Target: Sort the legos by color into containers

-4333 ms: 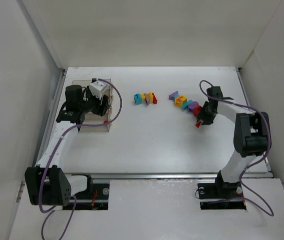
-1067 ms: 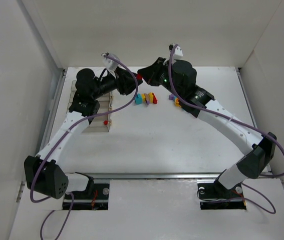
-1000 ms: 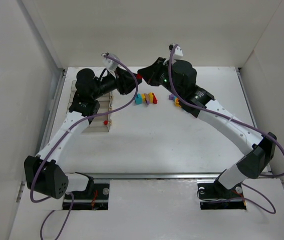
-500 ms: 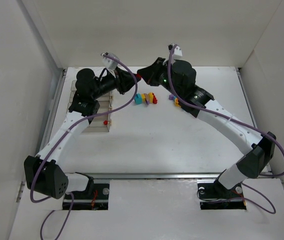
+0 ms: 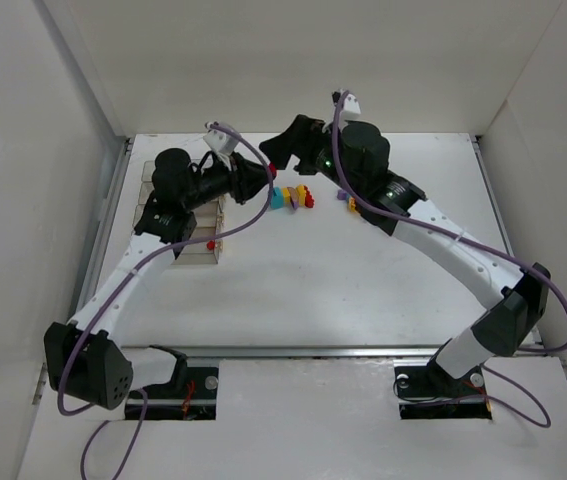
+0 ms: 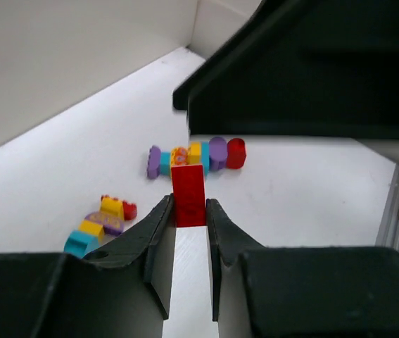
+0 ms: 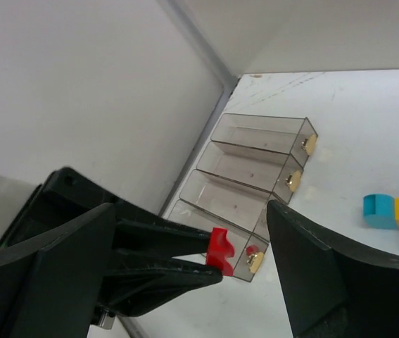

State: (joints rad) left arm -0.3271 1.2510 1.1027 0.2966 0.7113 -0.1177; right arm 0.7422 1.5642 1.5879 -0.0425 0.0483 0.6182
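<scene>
A small red lego [image 5: 271, 168] hangs in the air, and my left gripper [image 5: 262, 176] is shut on it. The left wrist view shows the brick [image 6: 188, 195] pinched between the two fingertips of that gripper [image 6: 188, 205]. My right gripper [image 5: 287, 148] stands open right beside it, its jaws wide apart around the brick [image 7: 220, 251] without touching it. The clear containers [image 7: 255, 169] lie below at the left, and the nearest one holds another red lego [image 7: 253, 250]. More legos [image 5: 293, 197] sit in a loose cluster on the table.
A second group of legos [image 5: 351, 202] lies partly under my right arm; in the left wrist view it is a short row [image 6: 195, 155] beyond a smaller cluster [image 6: 100, 222]. White walls enclose the table on three sides. The containers [image 5: 191, 250] sit by the left wall.
My right gripper has opened and let go of the red lego, which now stays in my shut left gripper. The left gripper has shifted up and to the right.
</scene>
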